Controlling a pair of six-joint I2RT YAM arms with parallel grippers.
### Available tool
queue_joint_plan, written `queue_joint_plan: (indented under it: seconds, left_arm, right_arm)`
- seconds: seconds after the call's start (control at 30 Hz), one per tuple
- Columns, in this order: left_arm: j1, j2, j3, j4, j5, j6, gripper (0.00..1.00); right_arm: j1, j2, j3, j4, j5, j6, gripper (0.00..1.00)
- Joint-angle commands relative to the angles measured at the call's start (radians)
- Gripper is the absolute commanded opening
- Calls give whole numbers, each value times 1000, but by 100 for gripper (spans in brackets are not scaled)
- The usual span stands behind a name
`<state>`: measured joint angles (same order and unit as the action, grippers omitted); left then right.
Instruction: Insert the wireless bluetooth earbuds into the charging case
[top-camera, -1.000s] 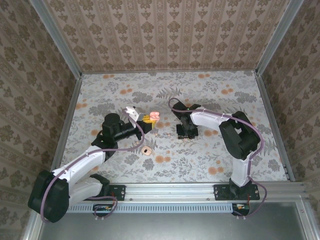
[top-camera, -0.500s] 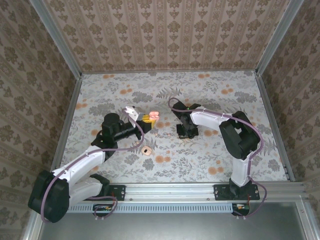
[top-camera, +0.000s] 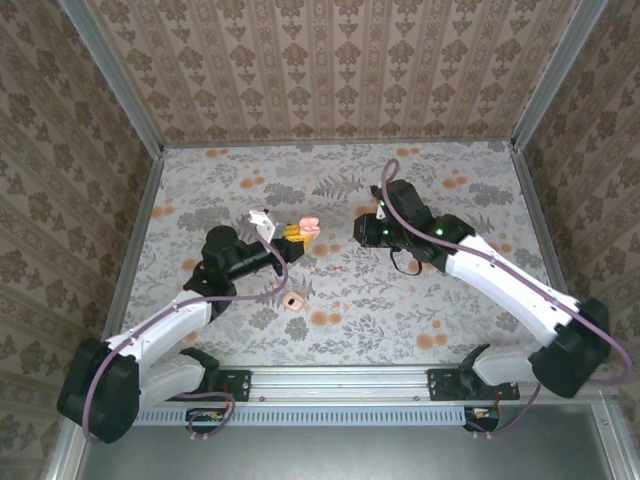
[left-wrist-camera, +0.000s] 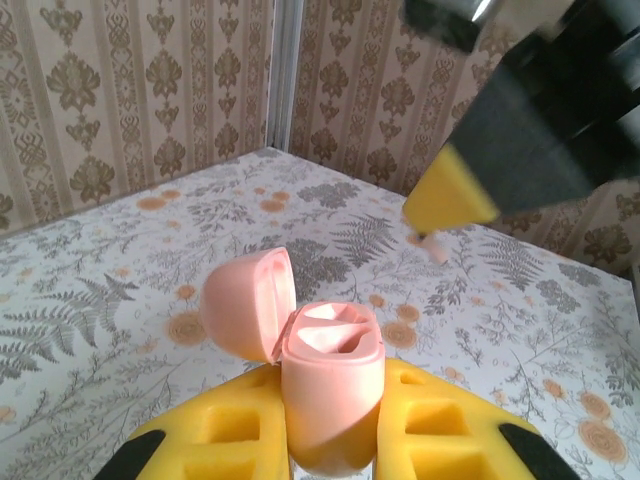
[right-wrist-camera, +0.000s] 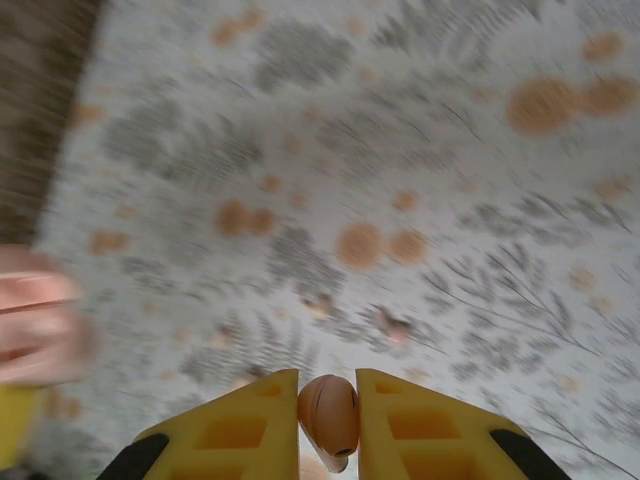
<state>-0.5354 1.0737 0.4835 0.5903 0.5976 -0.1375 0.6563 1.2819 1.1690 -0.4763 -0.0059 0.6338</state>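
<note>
Looks like a robot test booth in a lab, just dressed up homey. The walls (top-camera: 330, 70) are flat panels covered in brown damask wallpaper, and bare aluminium posts (top-camera: 115, 70) hold them at the corners. The table (top-camera: 480, 190) has a floral print cover in grey and orange. Along the near edge runs a metal rail (top-camera: 340, 378) with two robot arms bolted onto it, left arm (top-camera: 160, 330) and right arm (top-camera: 510, 290), with purple cables (top-camera: 384, 180) looping off them. Walls box the table in on three sides, kinda like a little stage set.
</note>
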Motion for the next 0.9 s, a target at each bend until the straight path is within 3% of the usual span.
queue_joint_plan:
  seconds: [0.0,0.47,0.87]
  left_arm:
    - [-21,16,1,123,7,-23,0]
    - [-62,20,6,223,13,-55,0]
    - [-64,-9,3,235,10,-73,0]
  right_arm:
    - [45,-65,-36,194,16,23,18]
    - [133,-16,-3,450,-79,-43,18]
    - [141,-17,-41,467,-49,-55,17]
